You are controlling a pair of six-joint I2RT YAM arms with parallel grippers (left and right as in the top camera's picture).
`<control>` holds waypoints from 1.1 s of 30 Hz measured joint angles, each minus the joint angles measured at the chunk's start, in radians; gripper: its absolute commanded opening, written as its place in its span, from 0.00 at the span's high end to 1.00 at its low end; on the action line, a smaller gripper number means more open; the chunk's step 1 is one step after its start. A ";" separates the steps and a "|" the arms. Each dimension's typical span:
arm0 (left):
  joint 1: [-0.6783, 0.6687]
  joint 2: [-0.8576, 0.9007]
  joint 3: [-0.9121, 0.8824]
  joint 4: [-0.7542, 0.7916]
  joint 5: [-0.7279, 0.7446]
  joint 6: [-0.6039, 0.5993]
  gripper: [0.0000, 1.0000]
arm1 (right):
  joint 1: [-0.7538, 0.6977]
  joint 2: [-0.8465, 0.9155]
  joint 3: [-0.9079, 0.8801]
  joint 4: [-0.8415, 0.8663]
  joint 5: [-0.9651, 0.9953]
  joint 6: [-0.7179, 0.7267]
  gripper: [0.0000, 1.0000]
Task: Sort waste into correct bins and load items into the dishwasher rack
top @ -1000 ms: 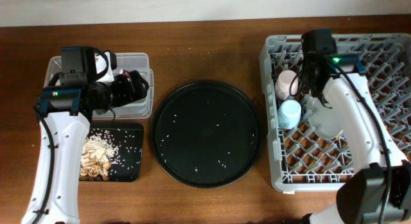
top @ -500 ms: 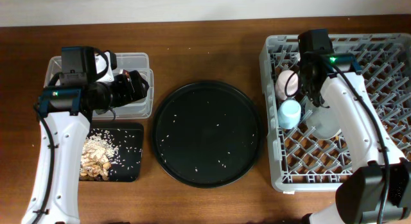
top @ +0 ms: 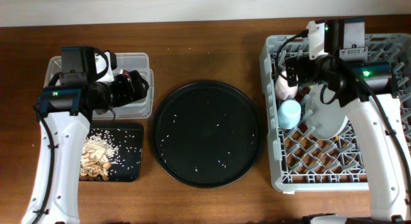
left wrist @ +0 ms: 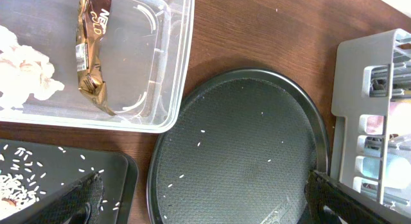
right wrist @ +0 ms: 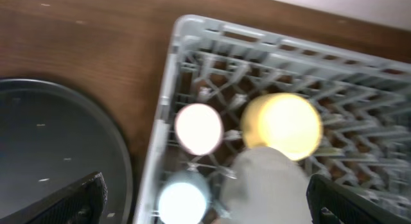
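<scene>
My left gripper [top: 142, 85] points toward my right, jaws spread wide, holding nothing. My right gripper [top: 290, 71] points toward my left, forearm bent, jaws wide apart and empty.

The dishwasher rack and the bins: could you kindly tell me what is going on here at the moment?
Sorting looks nearly done. The right gripper hangs open and empty over the rack, which holds a pink cup, blue cup, yellow bowl and plate. The left gripper is open above the clear tub holding the tissue and wrapper. Food scraps lie in the black tray; the round tray holds stray grains.
</scene>
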 measured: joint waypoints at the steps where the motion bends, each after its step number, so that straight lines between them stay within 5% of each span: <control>1: 0.000 0.000 0.000 0.000 0.000 0.000 0.01 | 0.000 0.003 0.000 0.000 -0.021 0.006 0.02; 24: 0.000 0.000 0.000 0.000 0.000 0.000 0.01 | 0.000 -0.001 0.000 -0.001 -0.084 0.023 0.02; 33: 0.000 0.000 0.000 0.000 0.000 0.000 0.01 | 0.000 -0.394 -0.002 0.006 -0.084 0.022 0.02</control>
